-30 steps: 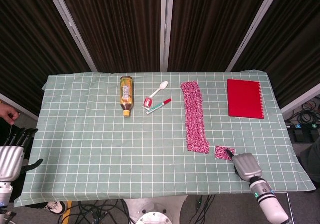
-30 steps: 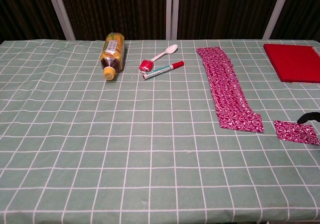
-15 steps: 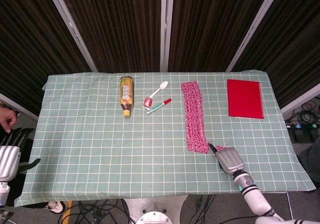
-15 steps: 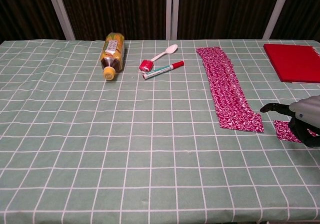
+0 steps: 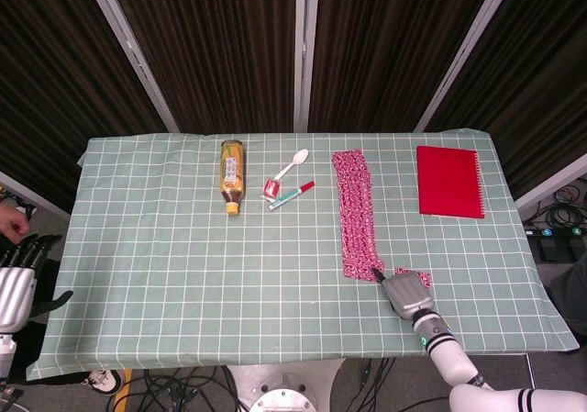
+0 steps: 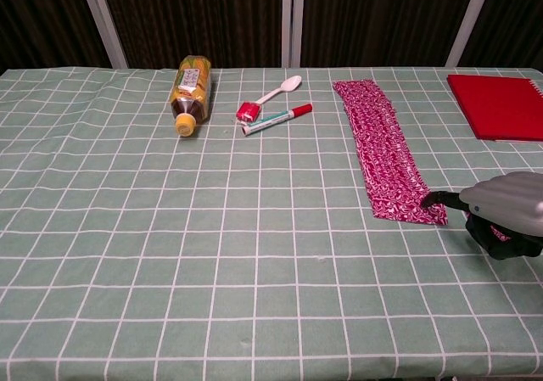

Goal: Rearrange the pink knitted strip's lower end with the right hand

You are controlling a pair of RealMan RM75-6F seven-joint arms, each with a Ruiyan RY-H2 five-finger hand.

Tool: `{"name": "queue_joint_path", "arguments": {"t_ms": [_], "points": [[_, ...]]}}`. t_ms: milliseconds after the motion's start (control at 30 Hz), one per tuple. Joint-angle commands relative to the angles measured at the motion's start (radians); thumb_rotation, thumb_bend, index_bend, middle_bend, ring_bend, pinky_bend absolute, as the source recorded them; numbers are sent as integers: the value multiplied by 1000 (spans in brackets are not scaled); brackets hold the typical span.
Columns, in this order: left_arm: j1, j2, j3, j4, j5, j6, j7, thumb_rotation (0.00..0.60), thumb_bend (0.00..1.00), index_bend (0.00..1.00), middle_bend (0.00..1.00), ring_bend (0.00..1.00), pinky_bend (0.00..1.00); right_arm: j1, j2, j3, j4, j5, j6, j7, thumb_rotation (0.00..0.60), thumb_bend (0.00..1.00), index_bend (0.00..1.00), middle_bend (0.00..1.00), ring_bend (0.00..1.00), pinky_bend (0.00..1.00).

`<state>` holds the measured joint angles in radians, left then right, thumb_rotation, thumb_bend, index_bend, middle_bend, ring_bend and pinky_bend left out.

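Chest view is showing the right hand lying on the desk, a dark fingertip touching the strip's near right corner, nothing gripped and fingers too hidden to judge, while the left hand is hanging with fingers apart beside the desk.

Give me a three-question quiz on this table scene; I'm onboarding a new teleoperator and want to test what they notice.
1. True or false: the bottle stands upright.
2. Which lies nearest the right hand? A. red notebook B. lower end of the pink knitted strip C. white spoon
3. Where is the left hand relative to the table?

Key:
1. False; it lies on its side.
2. B; a fingertip reaches the strip's lower right corner.
3. Off the table's left edge, touching nothing on it.
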<state>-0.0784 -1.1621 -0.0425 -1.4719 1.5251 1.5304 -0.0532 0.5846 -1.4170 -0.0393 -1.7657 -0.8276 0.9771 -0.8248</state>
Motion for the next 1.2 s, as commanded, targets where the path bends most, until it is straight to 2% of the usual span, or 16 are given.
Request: {"name": "queue_joint_path", "arguments": {"t_ms": [33,1200], "points": [[0,0,0,0,-1,0,-1,600,95,147,156,102,195,10,-7,-6,4,12,-6,-3,600,1000,73,913,832,708],[16,7,-6,30,-9,20,-48,600,95,147,157,102,195,128,-134,-46,-22,68,26,-70,600,1000,73,913,832,709]]}}
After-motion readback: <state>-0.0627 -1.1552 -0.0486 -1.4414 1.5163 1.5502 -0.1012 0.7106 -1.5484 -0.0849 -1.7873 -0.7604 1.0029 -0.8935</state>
